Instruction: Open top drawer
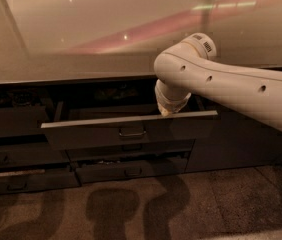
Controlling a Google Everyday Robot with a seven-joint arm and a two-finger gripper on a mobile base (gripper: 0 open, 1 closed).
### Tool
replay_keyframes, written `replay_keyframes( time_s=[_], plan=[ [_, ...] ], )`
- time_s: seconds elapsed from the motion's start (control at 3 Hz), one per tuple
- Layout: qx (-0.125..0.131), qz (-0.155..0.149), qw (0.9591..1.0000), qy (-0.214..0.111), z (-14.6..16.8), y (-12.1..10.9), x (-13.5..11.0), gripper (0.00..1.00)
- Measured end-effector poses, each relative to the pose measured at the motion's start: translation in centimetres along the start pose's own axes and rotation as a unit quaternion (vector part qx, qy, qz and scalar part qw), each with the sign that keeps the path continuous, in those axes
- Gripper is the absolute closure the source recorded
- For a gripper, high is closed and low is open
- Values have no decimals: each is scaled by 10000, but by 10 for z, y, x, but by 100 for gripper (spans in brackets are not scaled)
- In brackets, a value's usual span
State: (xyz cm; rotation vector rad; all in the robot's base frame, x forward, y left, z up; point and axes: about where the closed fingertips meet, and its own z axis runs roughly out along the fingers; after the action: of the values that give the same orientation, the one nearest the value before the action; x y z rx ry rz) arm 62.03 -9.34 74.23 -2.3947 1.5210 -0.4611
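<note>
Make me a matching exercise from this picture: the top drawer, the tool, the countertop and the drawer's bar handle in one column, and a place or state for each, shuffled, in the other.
Column one
1. top drawer
2. tool
3. countertop
4. bar handle

Column two
A. in the middle of the drawer front
B. pulled partway out
C. at the drawer's pale top edge, right of centre
D. glossy, above the drawers

Pairs: 1-B, 2-C, 3-D, 4-A
</note>
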Motion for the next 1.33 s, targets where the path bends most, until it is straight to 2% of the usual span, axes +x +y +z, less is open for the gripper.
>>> replay_keyframes(
  time_s=[0.33,0.67,1.0,1.33],
  plan=[
    [1,-1,10000,1,0,0,0,100],
    [190,-183,9993,265,2,2,1,100],
    [642,-427,9946,698,-1,8,-1,100],
    [704,-533,9916,945,3,11,9,100]
  ],
)
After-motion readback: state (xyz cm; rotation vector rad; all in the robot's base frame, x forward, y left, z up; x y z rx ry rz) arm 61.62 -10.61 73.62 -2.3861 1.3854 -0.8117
